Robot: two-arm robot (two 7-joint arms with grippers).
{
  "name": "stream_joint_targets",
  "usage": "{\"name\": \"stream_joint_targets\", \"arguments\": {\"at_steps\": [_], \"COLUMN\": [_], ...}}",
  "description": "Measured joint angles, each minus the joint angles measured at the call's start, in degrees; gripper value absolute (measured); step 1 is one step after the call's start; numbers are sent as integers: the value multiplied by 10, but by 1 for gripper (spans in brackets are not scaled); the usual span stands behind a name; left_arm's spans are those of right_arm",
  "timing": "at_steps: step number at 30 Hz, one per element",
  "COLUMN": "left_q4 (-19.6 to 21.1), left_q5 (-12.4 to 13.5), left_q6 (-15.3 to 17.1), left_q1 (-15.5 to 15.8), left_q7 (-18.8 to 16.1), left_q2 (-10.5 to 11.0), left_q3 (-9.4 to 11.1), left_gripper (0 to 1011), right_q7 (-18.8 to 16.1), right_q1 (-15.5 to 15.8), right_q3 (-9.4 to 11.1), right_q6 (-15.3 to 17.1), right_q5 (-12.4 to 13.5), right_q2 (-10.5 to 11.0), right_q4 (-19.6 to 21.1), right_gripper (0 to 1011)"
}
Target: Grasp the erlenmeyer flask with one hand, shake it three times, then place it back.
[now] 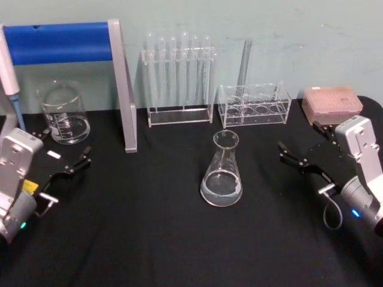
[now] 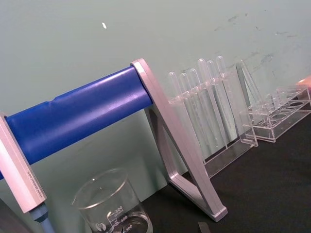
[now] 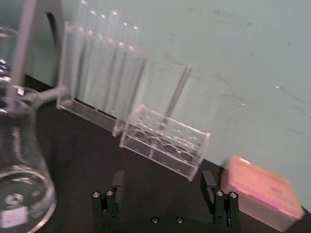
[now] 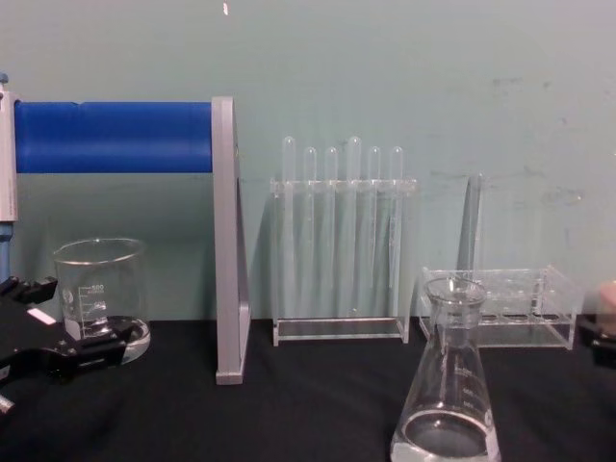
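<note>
In the head view, we are seeing the erlenmeyer flask (image 1: 221,176) standing upright in the middle of the table (image 1: 149,239), the right tool (image 1: 298,142) spread wide near it but apart, and the left tool (image 1: 66,144) parked wide by the beaker (image 1: 63,113). In the right wrist view, the right tool is gaping empty; in the chest view, the flask is standing before the low tube rack (image 4: 520,308).

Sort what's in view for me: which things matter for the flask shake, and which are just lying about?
For the job:
- erlenmeyer flask, upright mid-table
- right gripper, open, nearest it, so probably the one to grasp

Lying about:
- beaker
- tall test tube rack
- low rack
- pink box
- blue-barred stand
- left gripper, open, parked by the beaker
</note>
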State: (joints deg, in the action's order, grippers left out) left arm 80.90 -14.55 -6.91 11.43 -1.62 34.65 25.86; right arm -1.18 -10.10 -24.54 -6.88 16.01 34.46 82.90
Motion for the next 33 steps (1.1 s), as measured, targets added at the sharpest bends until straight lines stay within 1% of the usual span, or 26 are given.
{"name": "stream_joint_targets", "arguments": {"at_steps": [3,6,9,15,19,25,30,33], "left_q4": [0,0,0,0,0,0,0,0], "left_q5": [0,0,0,0,0,0,0,0], "left_q6": [0,0,0,0,0,0,0,0], "left_q1": [0,0,0,0,0,0,0,0], "left_q7": [0,0,0,0,0,0,0,0], "left_q2": [0,0,0,0,0,0,0,0], "left_q3": [0,0,0,0,0,0,0,0], "left_gripper": [1001,1001,1001,1001,1001,1001,1001,1001], "right_q7": [-23,-39,-66,-105,-134,-162,-174,-174], "right_q1": [12,21,37,59,72,77,71,65], "right_q3": [7,12,16,20,21,18,14,13], "right_q6": [0,0,1,5,13,24,32,34], "right_q5": [20,34,55,87,111,126,124,118], "right_q2": [-1,-1,0,0,-5,-15,-27,-34], "right_q4": [18,31,54,83,100,103,92,82], "right_gripper": [1003,1003,1003,1003,1002,1002,1003,1003]}}
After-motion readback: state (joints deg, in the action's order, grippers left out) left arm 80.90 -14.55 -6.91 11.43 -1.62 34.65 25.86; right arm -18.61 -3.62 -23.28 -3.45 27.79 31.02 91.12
